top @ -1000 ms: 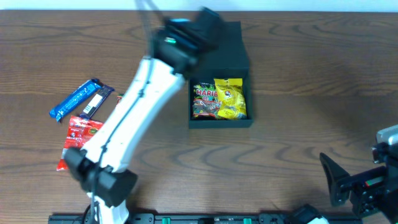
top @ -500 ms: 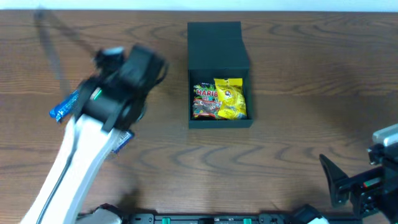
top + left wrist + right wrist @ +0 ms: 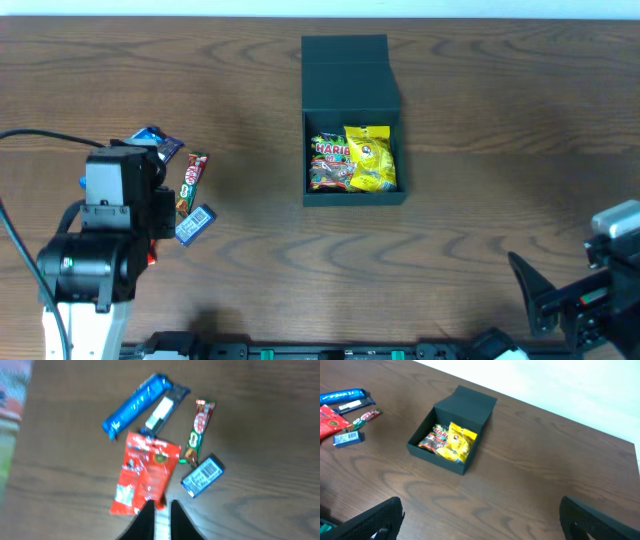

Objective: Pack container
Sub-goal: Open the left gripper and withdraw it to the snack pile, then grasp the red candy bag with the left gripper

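Hovering over the snack pile, the left jaws (image 3: 161, 506) stand only a thin slit apart and grip nothing, with the red packet (image 3: 145, 477) right below their tips. That's the first worry: set this narrow, they'd land on top of the film instead of around it and just shove it along the worktop (image 3: 500, 120).

Second worry is the crowding. The red packet's top edge meets the dark bar (image 3: 162, 407), the green-and-red bar (image 3: 200, 430) lies just beside it, and the small blue packet (image 3: 201, 476) sits near its lower corner. A careless pinch could drag a neighbour along or catch two at once. The long blue bar (image 3: 135, 406) lies at the far edge of the pile. Glossy wrappers like these look slippery to me, so a shallow grip may let go on the way across.

And it is a way across: the container (image 3: 346, 80) sits mid-worktop, well apart from the left jaws and off to their right, flap laid back, with a yellow packet (image 3: 370, 158) and a darker one (image 3: 328, 165) already inside. Room is tight, so a drop could snag the rim.

The right jaws (image 3: 481, 505) are spread wide and empty at the near right corner, the container well ahead of them.
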Motion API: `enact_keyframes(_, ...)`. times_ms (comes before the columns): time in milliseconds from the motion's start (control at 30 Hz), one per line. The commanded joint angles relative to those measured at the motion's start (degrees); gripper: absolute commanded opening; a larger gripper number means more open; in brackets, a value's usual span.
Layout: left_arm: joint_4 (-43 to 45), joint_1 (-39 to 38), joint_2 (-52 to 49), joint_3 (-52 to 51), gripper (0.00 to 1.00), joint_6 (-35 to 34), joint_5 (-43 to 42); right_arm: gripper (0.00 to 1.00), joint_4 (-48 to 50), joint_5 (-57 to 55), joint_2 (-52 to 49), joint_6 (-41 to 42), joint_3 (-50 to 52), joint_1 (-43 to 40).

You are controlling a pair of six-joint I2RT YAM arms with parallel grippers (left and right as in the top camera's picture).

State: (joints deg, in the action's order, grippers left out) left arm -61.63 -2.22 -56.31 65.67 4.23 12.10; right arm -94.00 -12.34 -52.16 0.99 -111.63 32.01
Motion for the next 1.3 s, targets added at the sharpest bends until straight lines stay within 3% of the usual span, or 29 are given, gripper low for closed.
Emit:
enact_keyframes(0,-1.0,3.5,-3.2,-1.2,0.15,-5.2,-1.7,0.99,-0.2,0.7,-0.2,-0.9,0.0,0.2)
enact_keyframes(133,0.4,7.3,-8.5,-3.0,0.19,-5.9,-5.8,0.99,-0.1,0.6,-0.2,-1.1,0.0,0.2)
enact_keyframes(200,1.3,8.7,-11.7,-3.6,0.36,-5.9,-6.2,0.99,-0.1,0.6,-0.2,-1.1,0.0,0.2)
enact_keyframes(233,1.5,9.2,-13.4,-3.6,0.59,-5.9,-6.2,0.99,-0.1,0.6,-0.2,-1.1,0.0,0.2)
enact_keyframes(300,1.5,9.8,-15.9,-3.6,0.73,-5.9,-6.2,0.99,-0.1,0.6,-0.2,-1.1,0.0,0.2)
enact_keyframes(400,1.7,10.9,-19.4,-3.6,0.82,-6.0,-4.9,0.99,-0.3,0.6,-0.2,-1.1,0.0,0.2)
enact_keyframes(600,3.0,16.7,-25.4,-3.6,0.85,-8.1,-2.3,0.99,-1.7,0.9,-0.2,-1.1,0.0,0.2)
enact_keyframes(667,3.4,18.9,-27.0,-3.6,0.96,-8.1,-3.1,0.99,-1.9,1.0,-0.2,-1.0,0.0,0.2)
enact_keyframes(1267,9.6,24.0,-43.0,-3.6,0.95,-7.6,-4.2,0.99,-1.9,1.0,-0.2,-0.8,0.0,0.2)
